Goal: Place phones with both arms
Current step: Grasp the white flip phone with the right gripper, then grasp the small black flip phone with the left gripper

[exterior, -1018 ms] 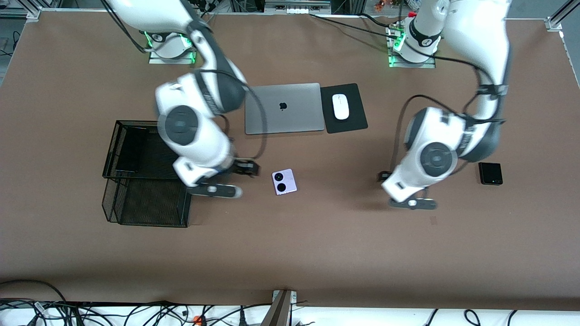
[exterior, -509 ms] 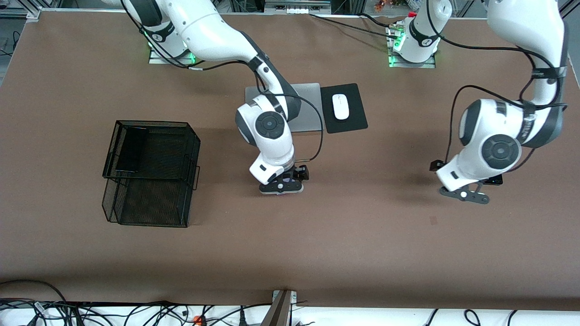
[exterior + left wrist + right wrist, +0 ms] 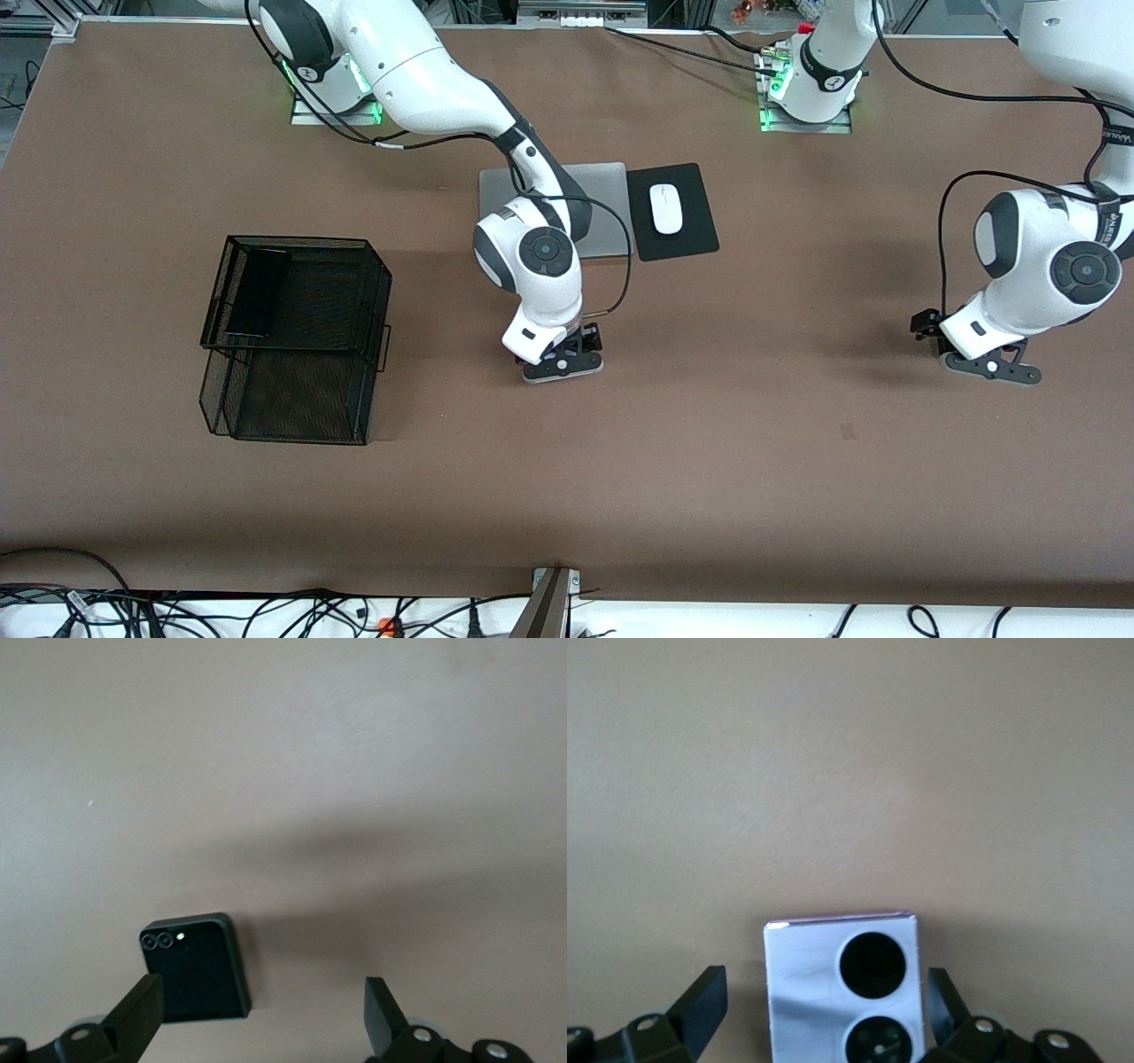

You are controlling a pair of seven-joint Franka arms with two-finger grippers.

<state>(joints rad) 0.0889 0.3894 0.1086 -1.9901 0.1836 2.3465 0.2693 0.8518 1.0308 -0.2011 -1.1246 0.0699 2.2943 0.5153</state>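
Hovering right gripper (image 3: 819,1014) low over lilac-white phone (image 3: 842,988) at mid-table, nearer the front camera than the grey laptop (image 3: 602,208); jaws spread wide, straddling the phone, gripping nothing. Hanging left gripper (image 3: 264,1019) over squarish black phone (image 3: 197,967) toward the left arm's end of the table, fingers apart, one fingertip (image 3: 142,1005) overlapping the phone's edge, holding nothing. Lying long black slab (image 3: 257,292) in wire basket (image 3: 292,244).

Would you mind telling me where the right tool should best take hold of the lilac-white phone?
Probably across its two long side edges, coming straight down from above: the lilac-white phone lies flat on the table, and the open right tool already brackets those edges.
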